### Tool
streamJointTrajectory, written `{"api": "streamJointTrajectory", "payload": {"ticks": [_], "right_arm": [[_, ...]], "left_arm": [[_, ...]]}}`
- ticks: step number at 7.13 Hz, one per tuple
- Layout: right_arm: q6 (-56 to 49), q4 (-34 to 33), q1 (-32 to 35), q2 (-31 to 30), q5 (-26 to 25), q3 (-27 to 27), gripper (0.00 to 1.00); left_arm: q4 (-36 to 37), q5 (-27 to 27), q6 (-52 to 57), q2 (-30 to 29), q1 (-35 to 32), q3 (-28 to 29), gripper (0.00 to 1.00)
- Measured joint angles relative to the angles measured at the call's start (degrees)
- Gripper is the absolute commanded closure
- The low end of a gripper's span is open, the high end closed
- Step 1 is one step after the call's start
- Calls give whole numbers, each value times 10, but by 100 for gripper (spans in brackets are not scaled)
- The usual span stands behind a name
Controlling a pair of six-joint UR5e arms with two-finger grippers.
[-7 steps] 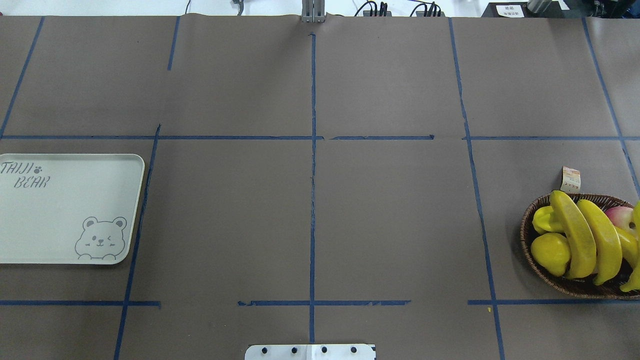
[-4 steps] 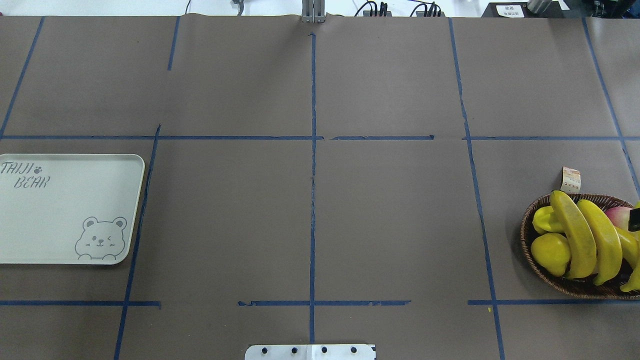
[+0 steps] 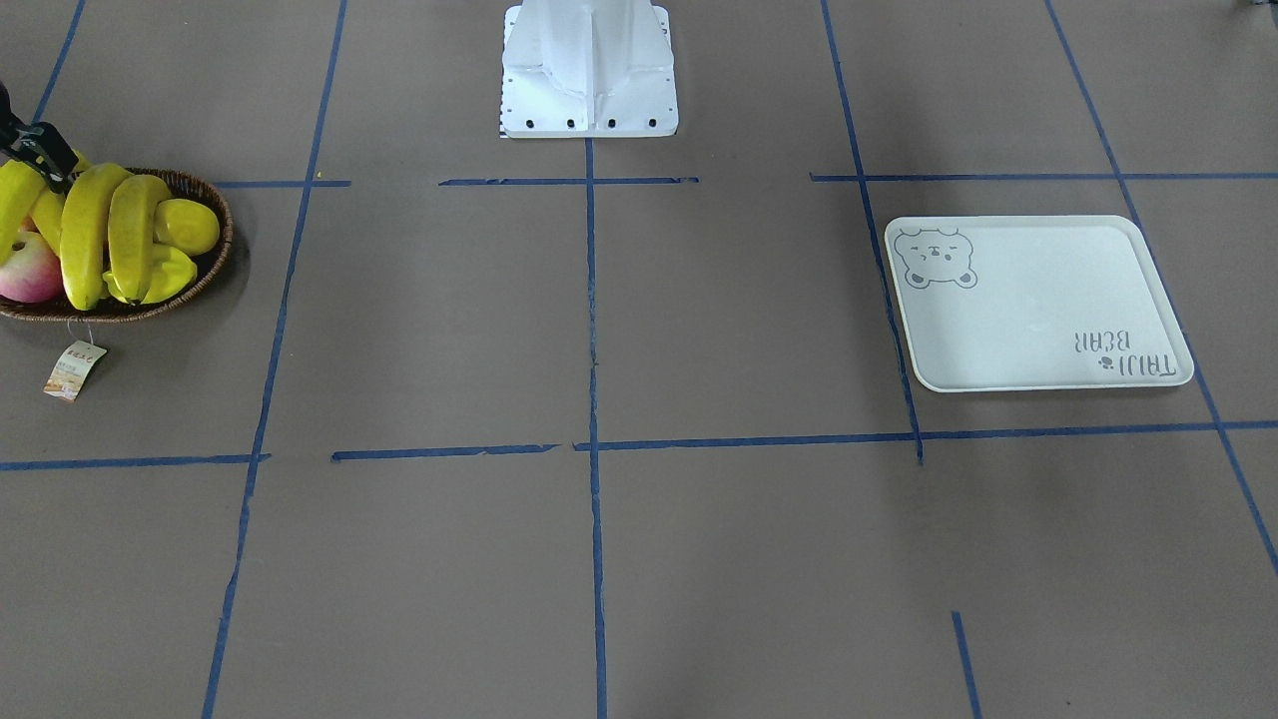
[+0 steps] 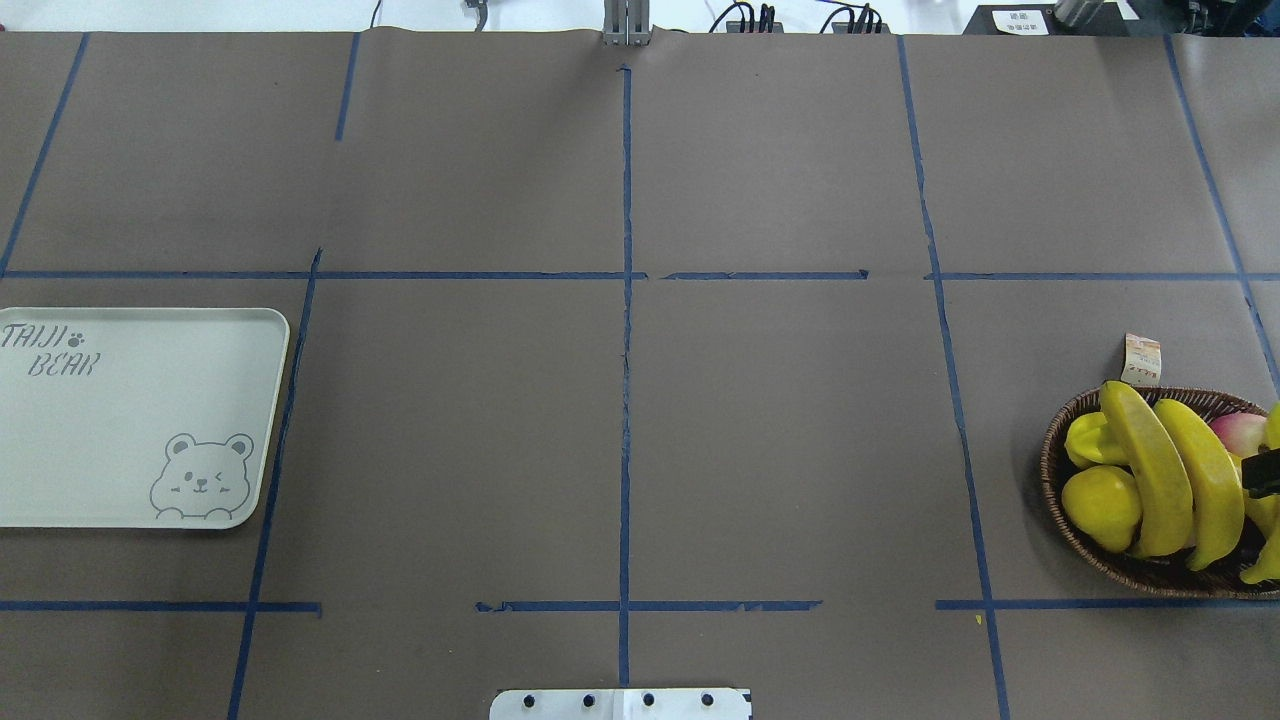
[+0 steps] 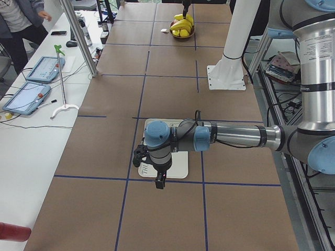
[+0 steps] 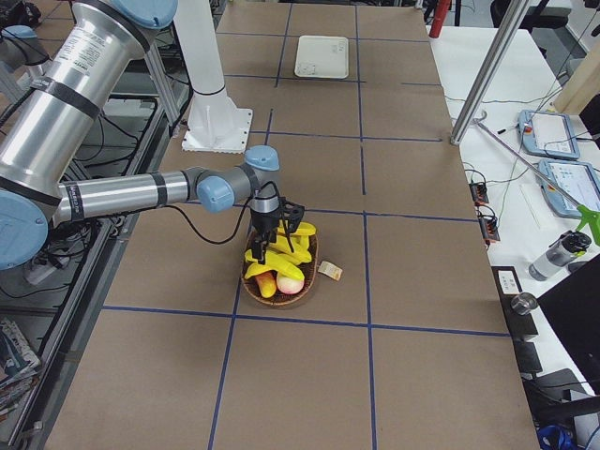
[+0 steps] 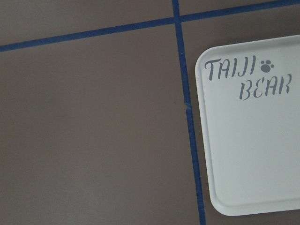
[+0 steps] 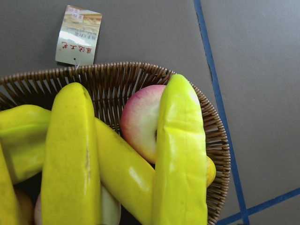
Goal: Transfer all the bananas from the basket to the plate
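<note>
Bench (image 4: 780,430): brown paper covering, divided into a grid by blue tape lines (image 4: 625,400).

Bananas (image 3: 85,235): four, glossy yellow. All lie in the basket, side by side along its short axis. Two lie on top of the heap and two sit toward the outer end. None is on the plate.

Basket (image 4: 1050,450): dark-brown wicker oval at the robot's right end of the bench. Its paper tag (image 4: 1142,358) lies on the paper just beyond the far rim. Also inside are a lemon (image 4: 1100,500), a starfruit (image 4: 1088,437) and a pink round fruit (image 4: 1240,430), packed against the bananas.

Plate (image 4: 130,420): pale rectangular tray at the robot's left end, well apart from the basket. It has "TAIJI BEAR" lettering in the far corner and a bear face in the near inner corner. Nothing lies on it.

Right pincer (image 6: 265,239): pointing down, low over the basket's outer end, with a dark finger (image 3: 35,155) just beside the outermost bananas. Contact cannot be told. Whether the jaws stand apart or together cannot be told.

Left pincer (image 5: 159,184): pointing down, above the plate's outer edge near the lettered corner. Its jaw state cannot be told.
</note>
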Motion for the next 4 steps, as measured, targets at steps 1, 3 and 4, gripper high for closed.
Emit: {"api": "streamJointTrajectory", "payload": {"ticks": [1,3,4], "right_arm": [[1,-1,-4,-5,1,-1,16],[2,-3,-14,-14,3,-1,22],[2,-4,-21,-15,3,-2,29]], "left_arm": [[1,0,0,0,0,0,0],[2,0,0,0,0,0,0],[3,0,0,0,0,1,0]]}}
